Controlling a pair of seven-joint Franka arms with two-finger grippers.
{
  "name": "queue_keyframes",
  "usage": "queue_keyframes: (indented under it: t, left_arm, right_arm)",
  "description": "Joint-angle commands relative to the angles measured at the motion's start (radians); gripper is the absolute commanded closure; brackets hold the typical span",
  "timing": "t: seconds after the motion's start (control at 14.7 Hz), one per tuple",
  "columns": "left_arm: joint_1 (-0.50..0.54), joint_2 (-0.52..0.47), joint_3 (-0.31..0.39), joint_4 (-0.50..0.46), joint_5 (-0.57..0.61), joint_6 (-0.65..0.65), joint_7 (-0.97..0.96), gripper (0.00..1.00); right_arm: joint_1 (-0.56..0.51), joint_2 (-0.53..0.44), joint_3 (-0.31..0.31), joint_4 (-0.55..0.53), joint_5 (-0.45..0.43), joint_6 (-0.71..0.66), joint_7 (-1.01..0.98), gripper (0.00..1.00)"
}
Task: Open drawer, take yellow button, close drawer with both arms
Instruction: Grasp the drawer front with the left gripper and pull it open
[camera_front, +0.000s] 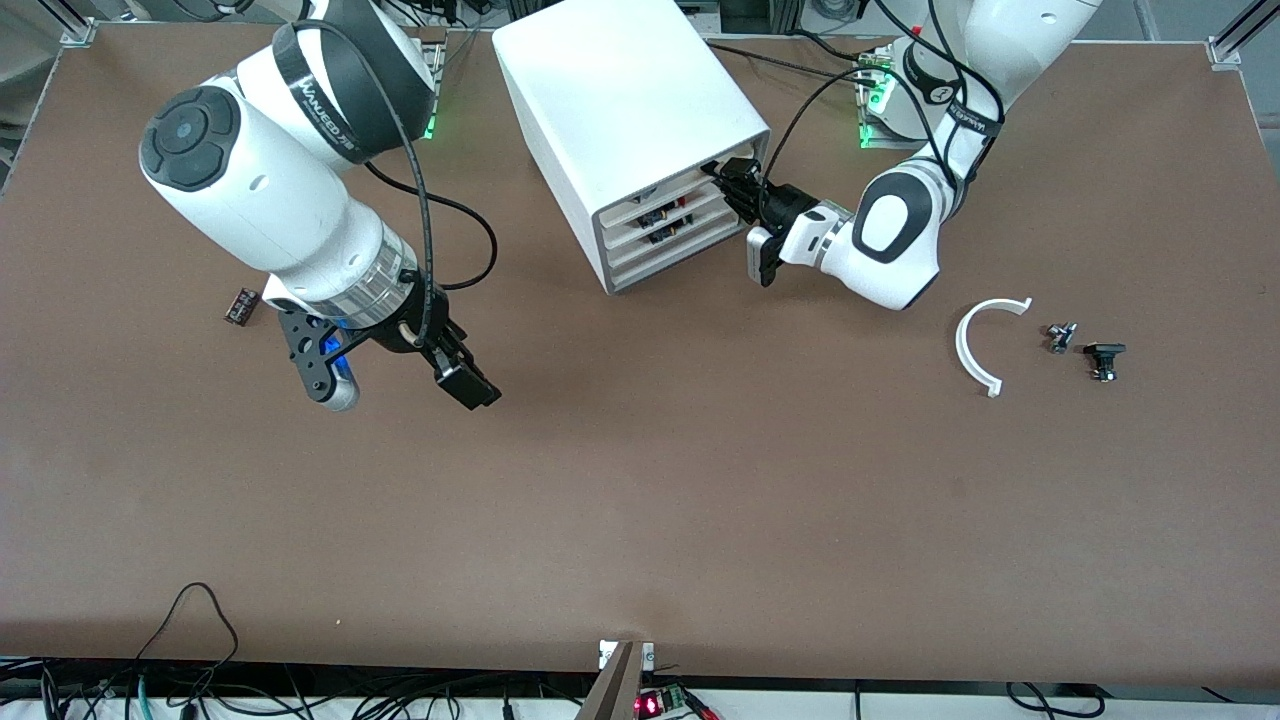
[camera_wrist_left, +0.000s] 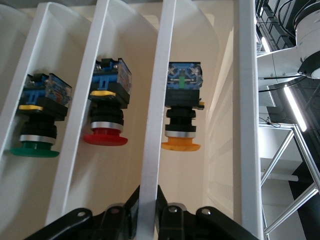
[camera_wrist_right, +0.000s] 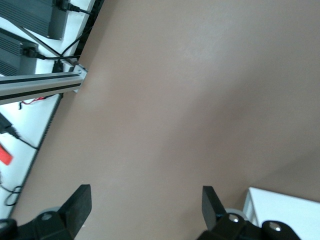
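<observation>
my left gripper (camera_wrist_left: 149, 212): jaws pinched on the front lip of the drawer (camera_wrist_left: 152, 100), at the cabinet (camera_front: 620, 110) front | button (camera_wrist_left: 182, 107): straight ahead in that drawer, long axis toward me, orange-yellow cap nearest, black-and-blue body | my right gripper (camera_front: 400, 365): spread, waiting over bare table (camera_front: 700, 500), well apart

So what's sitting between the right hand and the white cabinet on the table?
Nothing: the front view shows only bare brown table between the right hand, open above it, and the cabinet.
</observation>
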Motion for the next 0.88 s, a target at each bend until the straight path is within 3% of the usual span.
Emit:
queue_keyframes:
  t: [0.0, 0.14, 0.41, 0.82]
  left_arm:
    - [0.039, -0.011, 0.007, 0.027, -0.007, 0.010, 0.000, 1.00]
    - [0.084, 0.004, 0.013, 0.070, 0.021, 0.009, -0.004, 1.00]
    - [0.171, 0.101, 0.014, 0.248, 0.202, 0.007, -0.016, 1.00]
    - [0.226, 0.182, 0.022, 0.368, 0.252, 0.006, -0.024, 1.00]
  right_arm:
    - [0.016, 0.020, 0.006, 0.044, 0.023, 0.022, 0.083, 0.02]
    - [0.040, 0.021, 0.008, 0.046, 0.023, 0.063, 0.155, 0.02]
    - [0.085, 0.031, 0.008, 0.044, 0.024, 0.126, 0.271, 0.02]
    - [0.210, 0.074, 0.001, 0.046, 0.014, 0.154, 0.396, 0.02]
